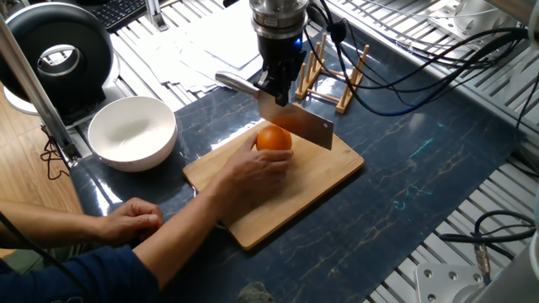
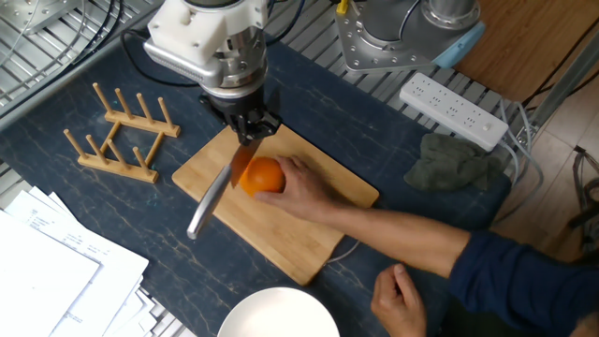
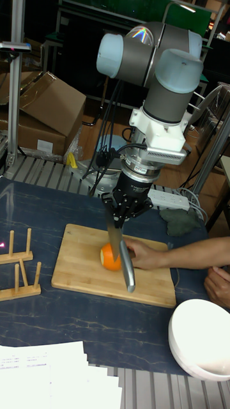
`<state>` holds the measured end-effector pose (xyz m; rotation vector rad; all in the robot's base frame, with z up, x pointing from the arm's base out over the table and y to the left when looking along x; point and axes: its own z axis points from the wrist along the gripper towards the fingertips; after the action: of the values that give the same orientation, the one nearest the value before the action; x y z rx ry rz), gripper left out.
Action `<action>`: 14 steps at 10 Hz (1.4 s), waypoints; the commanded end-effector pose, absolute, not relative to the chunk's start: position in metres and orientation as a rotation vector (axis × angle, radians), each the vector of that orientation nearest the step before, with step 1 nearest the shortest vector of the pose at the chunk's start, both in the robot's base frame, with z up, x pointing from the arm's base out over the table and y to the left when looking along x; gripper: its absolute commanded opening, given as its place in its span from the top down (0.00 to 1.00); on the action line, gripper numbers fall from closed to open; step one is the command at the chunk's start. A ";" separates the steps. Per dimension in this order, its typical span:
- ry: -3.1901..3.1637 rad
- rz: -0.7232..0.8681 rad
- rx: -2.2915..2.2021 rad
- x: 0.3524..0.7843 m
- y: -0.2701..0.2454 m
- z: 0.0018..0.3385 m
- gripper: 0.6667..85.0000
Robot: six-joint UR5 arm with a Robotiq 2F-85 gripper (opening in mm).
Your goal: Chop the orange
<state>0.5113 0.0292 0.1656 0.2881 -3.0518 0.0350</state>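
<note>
The table point(image 1: 438, 160) carries a wooden board point(image 1: 278, 202) at its middle, with a white bowl point(image 1: 132, 132) to one side and a peg rack point(image 2: 117, 131) well apart on the other; both stand outside the cutting zone.

The arm point(image 3: 163, 70) stands over the board. Its pincer point(image 2: 250, 126) is clamped on the back of a cleaver point(image 1: 295, 124), with the blade pointing down and the handle projecting away from the person. This grip lets a straight descent drive the edge through the fruit.

A person's hand point(image 1: 261, 172) reaches across the board and cups the orange point(image 1: 274, 139) from its near side, evidently to stop it from rolling. The other hand point(image 1: 130, 220) rests on the table by the bowl.

The orange, one end already sliced off, sits on the board directly under the blade. In the tall fixed view the edge appears to be at or just against its top, though contact cannot be confirmed.

Judgement: the next cut is not yet made. The steadying fingers lie just beside the blade line, which is the main hazard.
</note>
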 end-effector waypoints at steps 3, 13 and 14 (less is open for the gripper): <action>-3.030 -0.021 0.252 0.494 0.045 0.177 0.99; -3.057 -0.024 0.328 0.510 0.045 0.170 0.99; -3.060 -0.023 0.328 0.511 0.045 0.170 0.99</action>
<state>0.5078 0.0433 0.1691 0.3233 -3.0516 -0.0073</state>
